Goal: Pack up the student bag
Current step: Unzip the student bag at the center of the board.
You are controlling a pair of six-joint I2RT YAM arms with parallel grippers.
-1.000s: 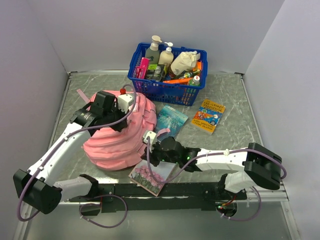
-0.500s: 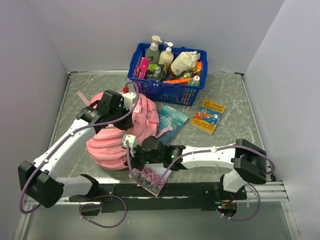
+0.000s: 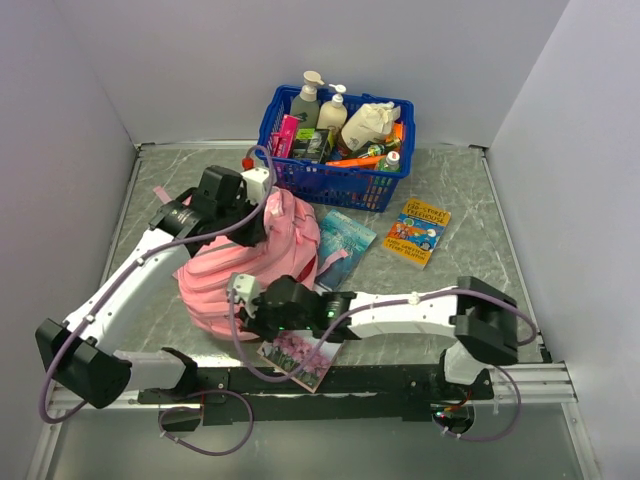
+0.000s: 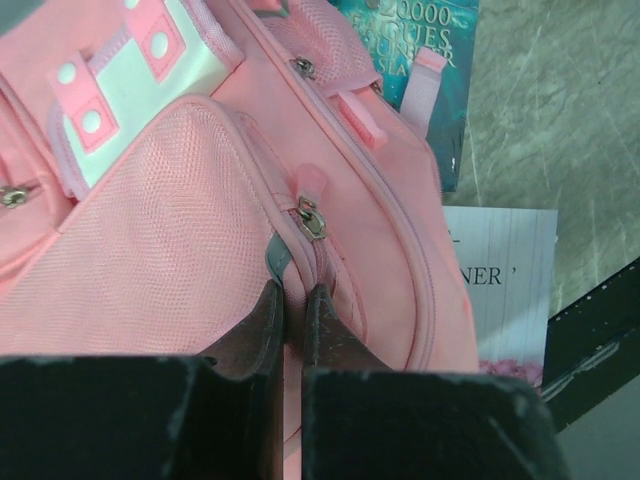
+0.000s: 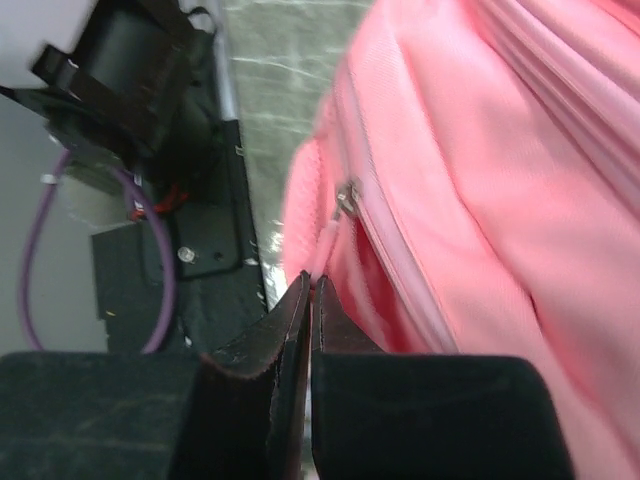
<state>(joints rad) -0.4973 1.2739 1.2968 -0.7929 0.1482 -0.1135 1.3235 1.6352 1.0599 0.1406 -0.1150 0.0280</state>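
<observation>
Beside the student bag (image 4: 180, 230), teal book (image 4: 455, 40) reads "SEA".

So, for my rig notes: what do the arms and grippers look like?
The left arm and right arm: white links, black joints, purple cable along each. The left gripper and right gripper: black, with flat dark fingers.

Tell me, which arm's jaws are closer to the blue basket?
Left: left jaws pinch the pink bag beside the basket; right jaws grip the bag's near edge, farther off.
</observation>
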